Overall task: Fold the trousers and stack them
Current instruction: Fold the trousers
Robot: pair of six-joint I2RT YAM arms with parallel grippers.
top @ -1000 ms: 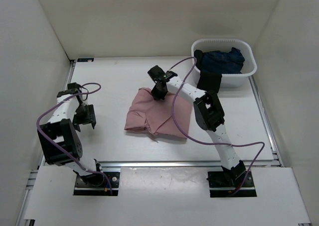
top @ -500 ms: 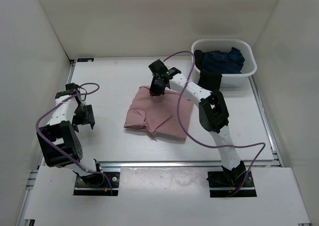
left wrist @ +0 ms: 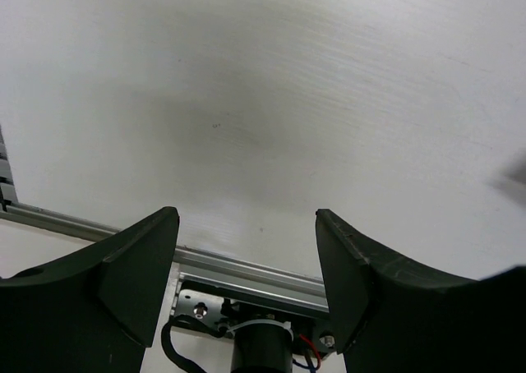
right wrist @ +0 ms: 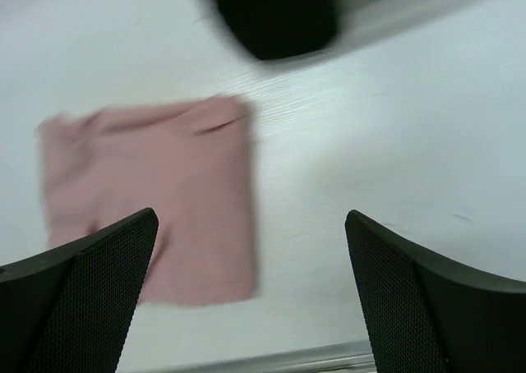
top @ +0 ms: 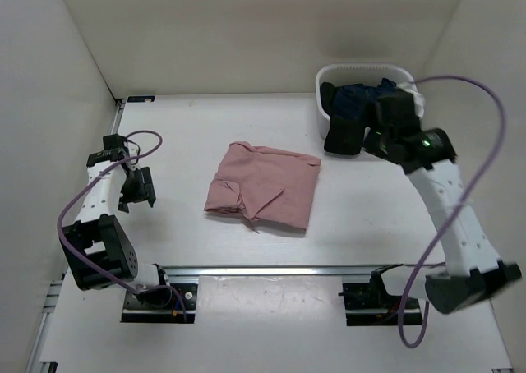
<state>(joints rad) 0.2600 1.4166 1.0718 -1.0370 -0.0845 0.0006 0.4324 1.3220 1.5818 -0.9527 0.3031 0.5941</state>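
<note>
The trousers (top: pixel 263 186) lie folded into a dusty-pink, roughly square bundle in the middle of the table, touched by neither gripper. The right wrist view shows the trousers (right wrist: pixel 148 200) blurred, from well above. My right gripper (top: pixel 393 110) is raised high at the back right, near the basket. Its jaws (right wrist: pixel 251 221) stand wide open and hold nothing. My left gripper (top: pixel 138 188) hangs low at the far left of the table, well away from the cloth. In the left wrist view that gripper (left wrist: pixel 246 217) is open over bare table.
A white basket (top: pixel 370 66) at the back right holds a dark navy garment (top: pixel 362 98). A black cloth (top: pixel 343 135) hangs over the basket's front left corner and shows as a dark blur (right wrist: pixel 275 16) in the right wrist view. White walls enclose the table.
My right gripper opened and let go of the trousers' far edge. It then swung up and to the right toward the basket. The left arm barely shifted.
</note>
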